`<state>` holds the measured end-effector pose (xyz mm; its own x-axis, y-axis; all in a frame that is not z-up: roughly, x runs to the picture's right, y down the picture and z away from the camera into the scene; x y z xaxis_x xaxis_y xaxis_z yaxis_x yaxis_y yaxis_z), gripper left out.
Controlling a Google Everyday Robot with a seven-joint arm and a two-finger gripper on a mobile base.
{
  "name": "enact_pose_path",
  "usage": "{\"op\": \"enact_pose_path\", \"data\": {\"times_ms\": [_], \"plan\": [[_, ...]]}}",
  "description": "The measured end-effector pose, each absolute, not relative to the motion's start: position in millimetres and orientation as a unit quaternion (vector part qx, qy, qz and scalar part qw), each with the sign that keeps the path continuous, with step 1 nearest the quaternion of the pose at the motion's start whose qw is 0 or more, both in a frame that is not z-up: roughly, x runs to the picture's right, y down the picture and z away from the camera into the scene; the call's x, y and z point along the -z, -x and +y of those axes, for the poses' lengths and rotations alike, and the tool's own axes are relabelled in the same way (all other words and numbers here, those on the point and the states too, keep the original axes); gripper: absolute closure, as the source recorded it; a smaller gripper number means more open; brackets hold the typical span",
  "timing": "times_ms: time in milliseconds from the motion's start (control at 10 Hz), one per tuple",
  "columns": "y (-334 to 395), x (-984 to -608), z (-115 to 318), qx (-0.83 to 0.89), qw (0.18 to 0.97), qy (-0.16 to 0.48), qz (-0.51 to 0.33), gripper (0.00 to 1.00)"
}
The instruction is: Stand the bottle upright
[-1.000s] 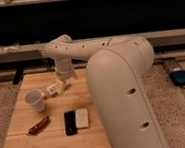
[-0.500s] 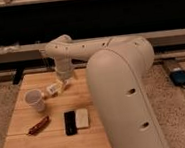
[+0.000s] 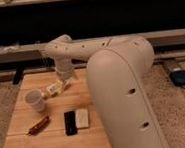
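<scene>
Holding well above the back half of the wooden table (image 3: 23, 144), my gripper (image 3: 65, 82) sits above the far end of the bottle (image 3: 53, 88), its fingers spread wide and closed on nothing. Over the last second I see no change: the arm has kept its pose and the bottle has not stirred. It lies on its side, label up, pointing toward the white paper cup (image 3: 35, 100) just to its left. I take that stillness to mean I am lined up for the grasp but have not yet begun it, so the task is still undone. Whether my fingers already touch the bottle I cannot tell. The black slab (image 3: 70, 123), the white block (image 3: 82, 118) and a reddish object (image 3: 37, 126) lie well clear, nearer the front.
</scene>
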<state>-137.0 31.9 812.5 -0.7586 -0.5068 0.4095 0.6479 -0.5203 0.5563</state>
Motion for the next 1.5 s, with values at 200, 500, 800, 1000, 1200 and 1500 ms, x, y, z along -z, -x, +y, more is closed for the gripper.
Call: {"op": "enact_pose_path", "data": {"times_ms": [200,500,800,1000,1200,1500], "plan": [[137.0,-812.5,31.9,0.866,0.333,0.098,-0.359,0.2],[137.1,-812.5,31.9,0.866,0.333,0.098,-0.359,0.2],[137.0,-812.5,31.9,0.866,0.333,0.098,-0.359,0.2],[137.1,-812.5,31.9,0.866,0.333,0.098,-0.359,0.2],[137.1,-812.5,31.9,0.866,0.333,0.098,-0.359,0.2],[137.1,-815.3,29.4,0.868,0.331,0.099,-0.357,0.2]]}}
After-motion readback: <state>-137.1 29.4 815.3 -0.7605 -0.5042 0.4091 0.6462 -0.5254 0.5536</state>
